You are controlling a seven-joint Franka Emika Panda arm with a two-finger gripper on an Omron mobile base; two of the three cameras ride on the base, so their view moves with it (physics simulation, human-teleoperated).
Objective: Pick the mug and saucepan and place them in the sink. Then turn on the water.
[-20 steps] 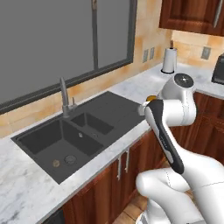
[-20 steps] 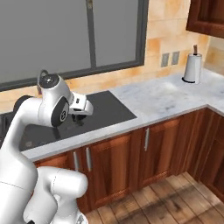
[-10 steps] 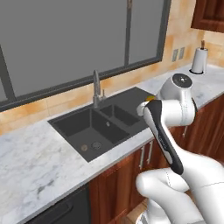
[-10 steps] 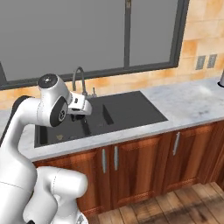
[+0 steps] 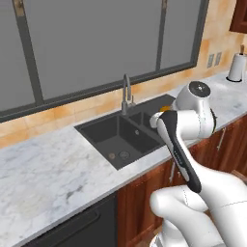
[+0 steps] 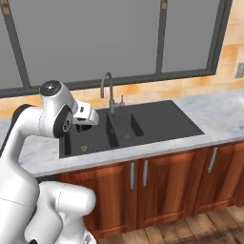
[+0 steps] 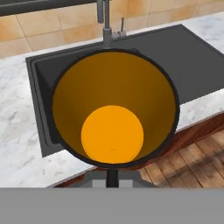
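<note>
1. The mug (image 7: 113, 107) is held in the gripper (image 6: 85, 127) with the jaws clamped on it. In the hand view its open mouth faces straight at the camera, showing the orange-yellow inside and the bright round bottom, so its long axis runs along the gripper.
2. In the left base view a sliver of the orange mug (image 5: 167, 112) peeks out beside the arm's upper link. It hangs at the front edge of the counter, near the sink (image 5: 108, 135).
3. The sink is a dark rectangular basin, long side running along the wall, with a round drain (image 5: 124, 155) in its floor. A flat dark panel (image 6: 164, 119) adjoins it on the right in the right base view.
4. A grey gooseneck tap (image 6: 109, 90) stands upright at the back rim of the sink, its spout curving forward over the basin. No stream runs from it.
5. The white marble counter (image 5: 43, 173) stretches both ways, over brown wooden cabinets (image 6: 162, 181) with metal handles.
6. Behind the counter are an orange-tan tiled wall and a wide dark-framed window (image 6: 109, 38). The floor is wooden.
7. A paper towel roll (image 5: 236, 66) stands upright far along the counter, well apart from the sink.
8. The arm's own white links hide part of the sink in both base views.
</note>
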